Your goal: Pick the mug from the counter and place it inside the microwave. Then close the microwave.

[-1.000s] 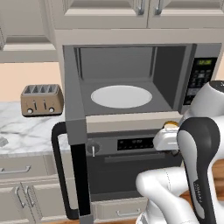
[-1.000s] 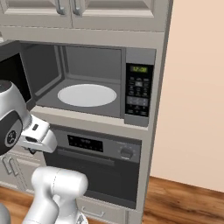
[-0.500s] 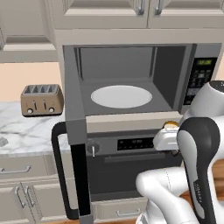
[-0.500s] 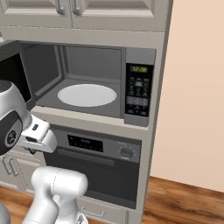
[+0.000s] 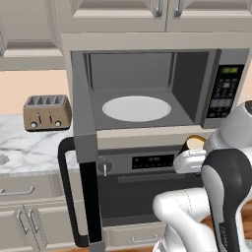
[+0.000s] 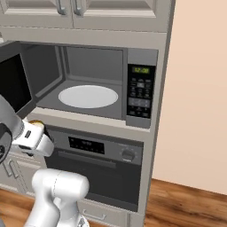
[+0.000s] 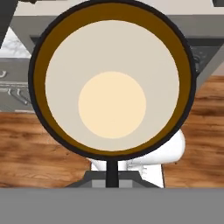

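My gripper (image 5: 193,153) is shut on the mug (image 5: 196,142), a black cup with a tan inside. It hangs in front of the oven, just below the front lip of the microwave (image 5: 224,91) and right of its middle. The hand view looks straight into the mug (image 7: 112,81), with its dark handle held between my two fingers. In the right base view the mug (image 6: 36,124) peeks out above my white hand, left of the microwave (image 6: 141,88). The microwave door (image 5: 86,142) stands open to the left, and the white turntable (image 5: 137,108) is bare. The marble counter (image 5: 29,147) lies at the left.
A tan toaster (image 5: 47,112) stands on the counter. The knobbed oven (image 5: 142,179) sits under the microwave. The open door's black handle (image 5: 69,197) juts out at lower left. Cabinets (image 5: 147,10) hang above, and a bare wall (image 6: 195,111) is at the right.
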